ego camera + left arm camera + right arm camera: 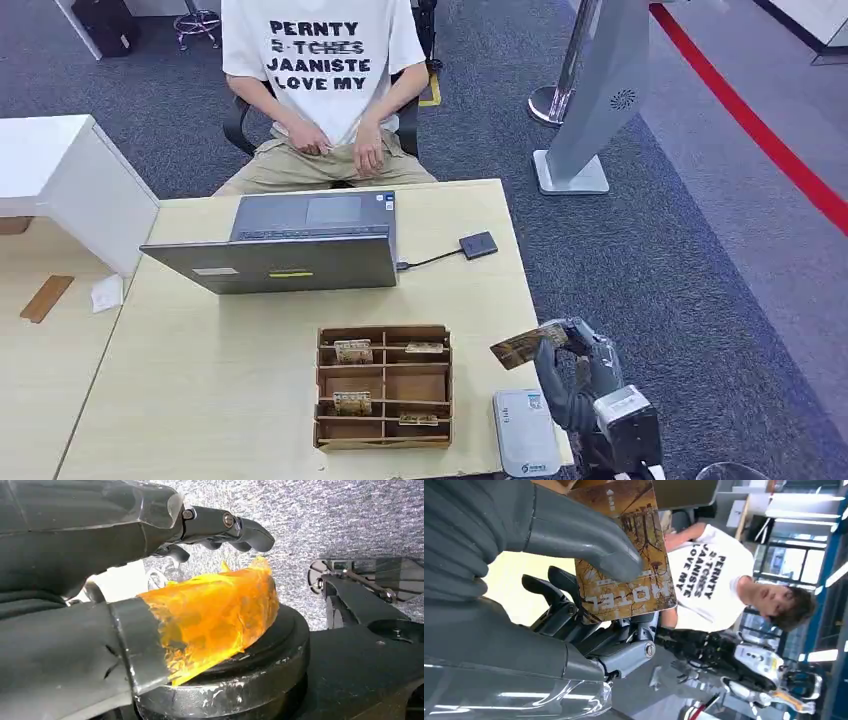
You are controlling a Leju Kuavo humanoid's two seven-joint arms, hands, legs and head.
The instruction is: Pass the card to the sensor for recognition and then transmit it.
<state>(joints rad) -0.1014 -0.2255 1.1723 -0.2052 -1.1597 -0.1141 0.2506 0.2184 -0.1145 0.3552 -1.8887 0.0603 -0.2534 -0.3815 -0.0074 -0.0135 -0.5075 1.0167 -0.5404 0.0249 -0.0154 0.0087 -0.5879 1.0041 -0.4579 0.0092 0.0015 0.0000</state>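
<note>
My right hand (578, 372) is raised just off the table's right edge and pinches a brown card (520, 347) between thumb and fingers. In the right wrist view the card (624, 555) reads "HOTEL", with the thumb (589, 540) pressed on its face. A white flat reader (525, 432) lies on the table's front right corner, just below and left of the card. A small black square device (478, 245) is wired to the laptop. My left hand (100, 545) hangs over the floor holding nothing, fingers apart from the orange-taped thumb (215, 615).
A wooden divided box (384, 328) with several cards (353, 351) stands on the light wood table (220, 380). The grey laptop (290, 262) faces a seated person (320, 70). A white partition (95, 200) is at the left and a grey kiosk stand (590, 100) at the far right.
</note>
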